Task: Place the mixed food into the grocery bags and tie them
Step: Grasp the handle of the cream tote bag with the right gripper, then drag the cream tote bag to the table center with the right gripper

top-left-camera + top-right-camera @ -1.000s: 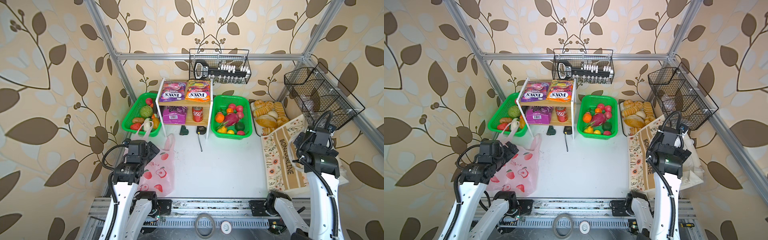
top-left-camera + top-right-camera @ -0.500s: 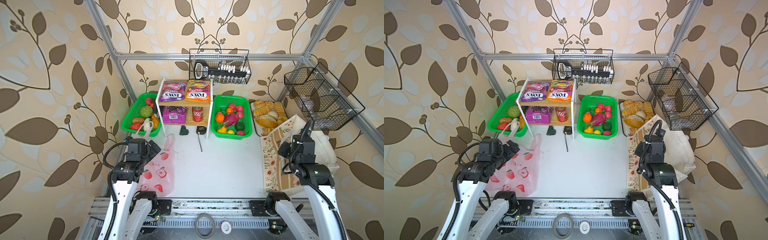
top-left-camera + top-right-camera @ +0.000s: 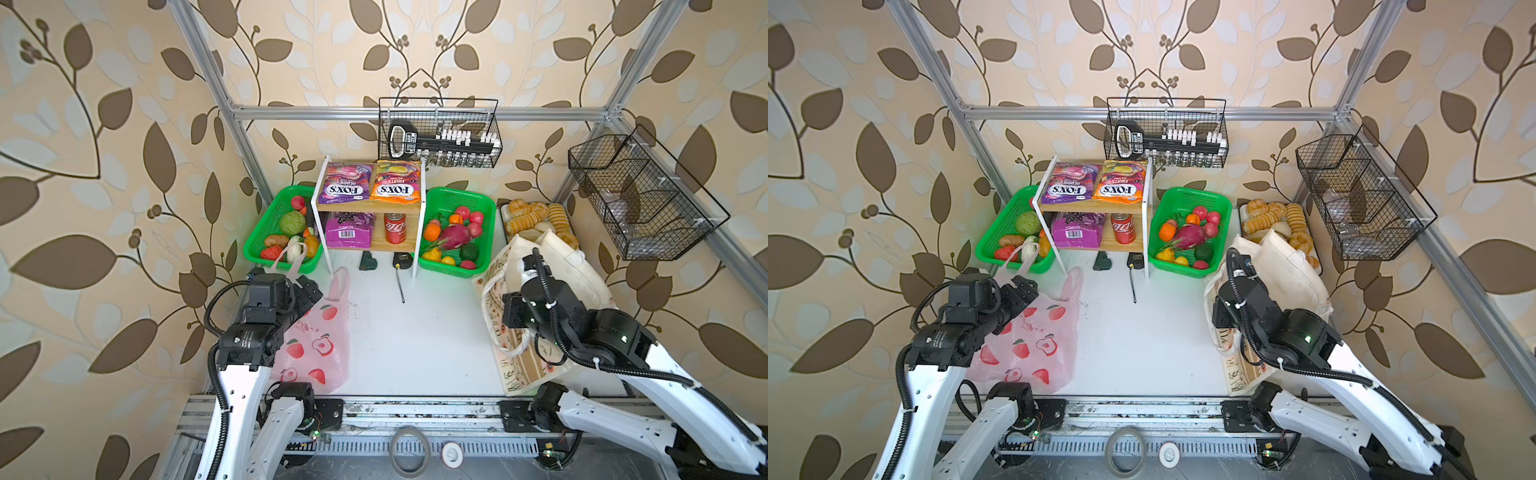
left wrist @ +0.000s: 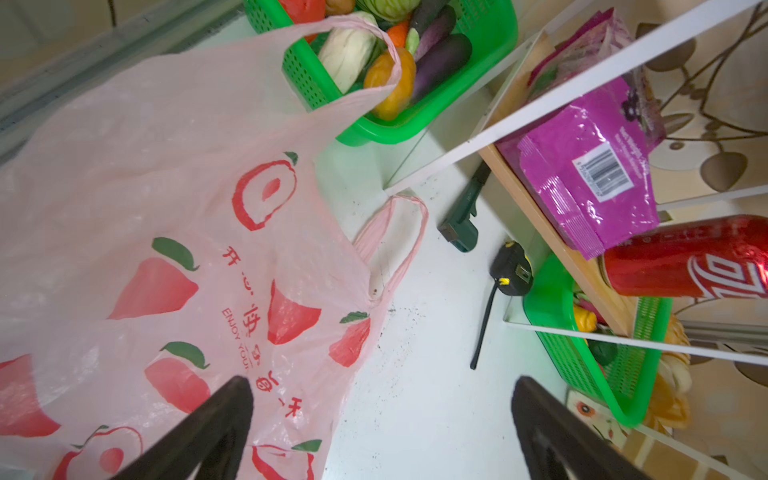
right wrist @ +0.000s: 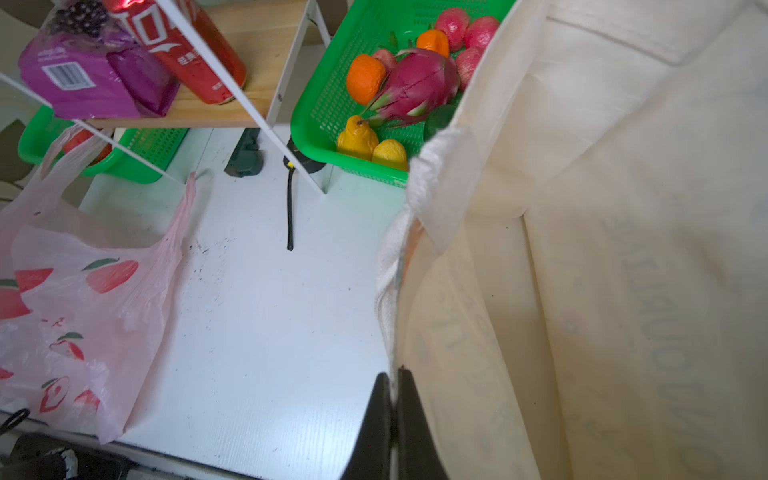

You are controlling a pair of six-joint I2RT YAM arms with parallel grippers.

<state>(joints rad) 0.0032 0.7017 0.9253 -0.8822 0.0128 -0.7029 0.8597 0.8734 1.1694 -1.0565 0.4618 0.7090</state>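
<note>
The left jaws are released and spread wide, hanging over the near edge of the pink plastic bag (image 4: 166,187), which lies flat on the desk (image 4: 432,374) below and ahead of them. Farther ahead, the magenta barcoded packet (image 4: 582,178) and red cola can (image 4: 681,262) sit on the shelf (image 4: 536,220). The orange FOX'S packet (image 3: 395,183) is on its top board. The right jaws are clenched on the rim of the cream canvas tote (image 5: 582,249), raised beside them. Well ahead of them, the dragon fruit (image 5: 419,83), orange (image 5: 365,78) and yellow pear-like fruit (image 5: 356,139) rest in a green basket (image 5: 316,124).
</note>
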